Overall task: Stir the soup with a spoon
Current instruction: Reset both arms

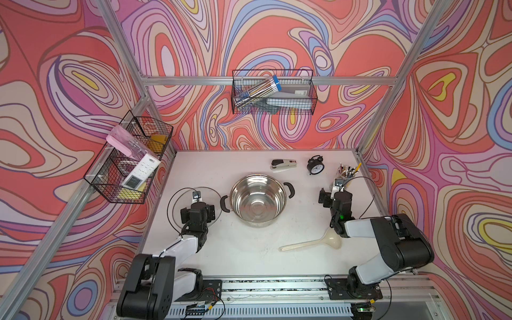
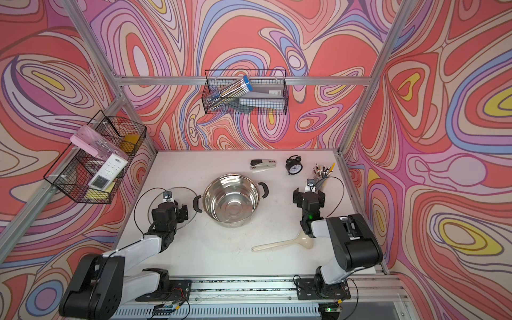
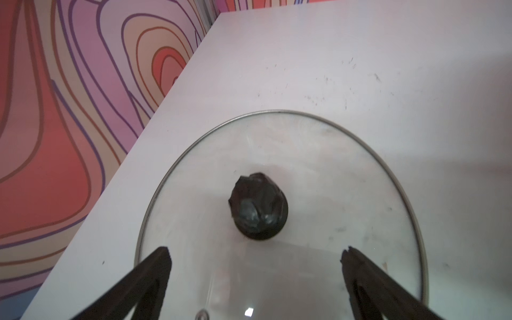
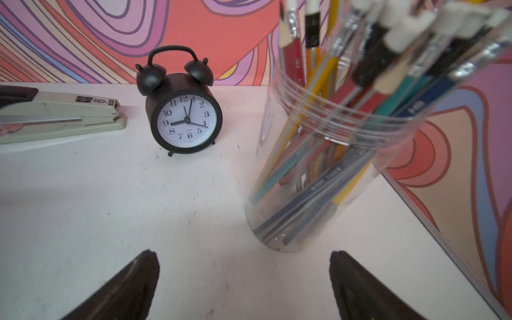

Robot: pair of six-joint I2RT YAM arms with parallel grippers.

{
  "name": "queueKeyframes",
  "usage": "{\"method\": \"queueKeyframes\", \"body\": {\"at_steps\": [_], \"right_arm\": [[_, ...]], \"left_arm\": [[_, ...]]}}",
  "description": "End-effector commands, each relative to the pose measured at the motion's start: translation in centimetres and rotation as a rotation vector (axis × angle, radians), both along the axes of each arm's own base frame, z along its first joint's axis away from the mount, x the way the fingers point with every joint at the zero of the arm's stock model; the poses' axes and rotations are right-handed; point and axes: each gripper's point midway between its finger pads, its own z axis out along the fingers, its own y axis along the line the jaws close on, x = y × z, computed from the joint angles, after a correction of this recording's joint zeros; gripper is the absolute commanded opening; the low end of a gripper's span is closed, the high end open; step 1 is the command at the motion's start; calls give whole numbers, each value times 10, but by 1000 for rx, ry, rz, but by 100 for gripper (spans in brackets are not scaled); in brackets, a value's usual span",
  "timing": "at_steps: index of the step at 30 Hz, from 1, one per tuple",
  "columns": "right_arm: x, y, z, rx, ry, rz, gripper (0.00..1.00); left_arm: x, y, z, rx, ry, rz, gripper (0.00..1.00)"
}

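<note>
A: Our left gripper [image 3: 255, 253] hung with its jaws wide apart over the glass lid [image 3: 346, 171], with the uncovered pot [image 1: 258, 205] beside it.

B: Right of the pot, the spoon [image 1: 310, 243] lay flat. Our right gripper [image 4: 243, 256] was likewise spread and empty. We judged the spoon light, stiff and slick, best pinched mid-handle.

A clear glass lid [image 3: 332, 166] lies flat on the table [image 1: 249, 249] right under the left tool [image 3: 255, 252], its black knob [image 3: 257, 206] just ahead of that tool. Close ahead of the right tool [image 4: 243, 255] stands a clear jar [image 4: 318, 180] of pencils and brushes. A black twin-bell alarm clock [image 4: 186, 110] stands farther ahead and to that tool's left, with a beige stapler [image 4: 61, 113] to the left of it. Two wire baskets [image 1: 273, 92] hang on the walls, well away from both tools. One holds what may be a remote.
</note>
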Motion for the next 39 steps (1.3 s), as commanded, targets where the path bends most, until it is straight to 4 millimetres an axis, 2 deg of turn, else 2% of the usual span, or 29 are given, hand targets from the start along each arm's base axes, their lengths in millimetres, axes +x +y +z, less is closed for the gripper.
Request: {"method": "queueKeyframes", "body": {"at_steps": [1, 4, 9, 11, 16, 20, 39], "right_arm": [[13, -1, 21, 34, -110, 42, 98], [13, -2, 12, 44, -134, 68, 98], [18, 2, 6, 66, -84, 108, 98], [18, 1, 6, 68, -82, 107, 98], [19, -8, 7, 72, -86, 49, 98], [19, -8, 7, 70, -86, 49, 98], [19, -8, 7, 71, -86, 49, 98]], "left_arm": [[43, -15, 39, -54, -210, -112, 99], [48, -15, 19, -76, -206, -129, 99], [55, -20, 17, -72, -199, -164, 99], [57, -21, 12, -82, -142, -165, 99], [56, -20, 15, -77, -169, -161, 99], [60, -34, 13, -82, -137, -246, 99], [60, -34, 12, -86, -142, -250, 99]]}}
